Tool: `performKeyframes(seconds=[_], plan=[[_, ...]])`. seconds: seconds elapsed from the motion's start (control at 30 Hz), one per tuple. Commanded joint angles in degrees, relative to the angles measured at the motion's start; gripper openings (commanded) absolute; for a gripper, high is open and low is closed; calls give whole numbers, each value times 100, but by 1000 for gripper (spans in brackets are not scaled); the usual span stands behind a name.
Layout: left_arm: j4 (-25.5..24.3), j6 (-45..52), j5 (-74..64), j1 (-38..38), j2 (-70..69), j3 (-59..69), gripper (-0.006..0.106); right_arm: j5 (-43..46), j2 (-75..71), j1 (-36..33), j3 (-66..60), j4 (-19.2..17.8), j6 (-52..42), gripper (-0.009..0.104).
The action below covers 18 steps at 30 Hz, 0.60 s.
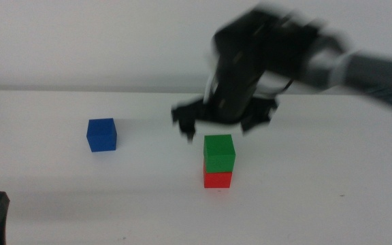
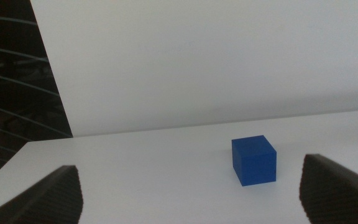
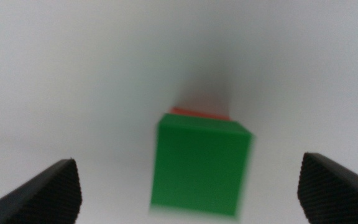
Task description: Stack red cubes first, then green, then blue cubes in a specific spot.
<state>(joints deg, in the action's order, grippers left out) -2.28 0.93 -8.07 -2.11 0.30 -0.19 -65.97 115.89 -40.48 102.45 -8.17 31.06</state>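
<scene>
Green cube (image 1: 219, 152), red cube (image 1: 217, 179), blue cube (image 1: 101, 134): matt, smooth faces. White tabletop (image 1: 305, 184): smooth, matt.

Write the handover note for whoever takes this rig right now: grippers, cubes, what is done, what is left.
Right gripper: open, holding nothing, just above the green cube.
Left gripper: open, holding nothing, waiting at the near left table edge, facing the blue cube.
Cubes: the green cube sits on the red cube mid-table; the blue cube stands alone on the table, to the stack's left.
Done: red and green stacked.
Left: put blue on top of green.
</scene>
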Motion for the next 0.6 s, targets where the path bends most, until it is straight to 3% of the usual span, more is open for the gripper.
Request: performKeyframes(seconds=[0.0, 0.07, 0.2, 0.33, 0.57], plan=[[61, -32, 98, -12, -239, 231, 94, -2, -1030, 53, -116, -57, -776, 93], [61, -32, 98, -12, -239, 231, 94, 97, -1816, 53, -527, 65, -1599, 93], [61, -32, 98, -12, -239, 231, 94, 829, -3859, 53, -2290, 651, -2960, 93], [61, -32, 98, -12, -239, 231, 94, 1742, -5891, 53, -4231, 859, -3495, 93], [61, -32, 98, -12, -239, 231, 94, 2206, -7916, 53, -5697, 861, -3352, 93]])
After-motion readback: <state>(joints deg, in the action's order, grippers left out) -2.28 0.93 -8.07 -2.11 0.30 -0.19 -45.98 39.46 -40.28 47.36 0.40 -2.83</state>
